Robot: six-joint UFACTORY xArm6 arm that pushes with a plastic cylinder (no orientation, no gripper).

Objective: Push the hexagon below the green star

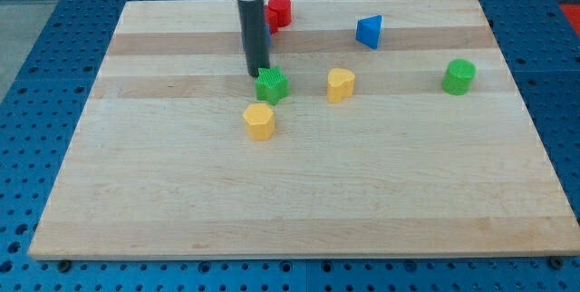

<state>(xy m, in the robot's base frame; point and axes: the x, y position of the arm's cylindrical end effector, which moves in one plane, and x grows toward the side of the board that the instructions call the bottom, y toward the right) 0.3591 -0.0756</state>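
Standing at the upper-left edge of the green star [272, 85], my tip [257, 75] touches this block or is just beside it; I cannot tell which. There are no fingers on this arm, only the straight dark rod, so nothing is spread, pressed together or pinching.

The yellow hexagon [259, 121] lies just below the green star, a little toward the view's left, near it but apart from it. By my judgement the task is almost done or already done, because the hexagon is under the star. If a correction is wanted, the next move calls for bringing the tip around to the left side of the hexagon and pushing it gently toward the view's right, without disturbing the star. The risk is that the tip, being so close to the star, moves the star instead.

Other blocks stay well apart: a yellow heart-like block [340, 84] right of the star, a red block [278, 11] partly behind the rod, a blue block [369, 32], and a green cylinder [459, 76] at the right.

No brand, label or writing can be read on the wooden board [299, 201] or on the blocks.
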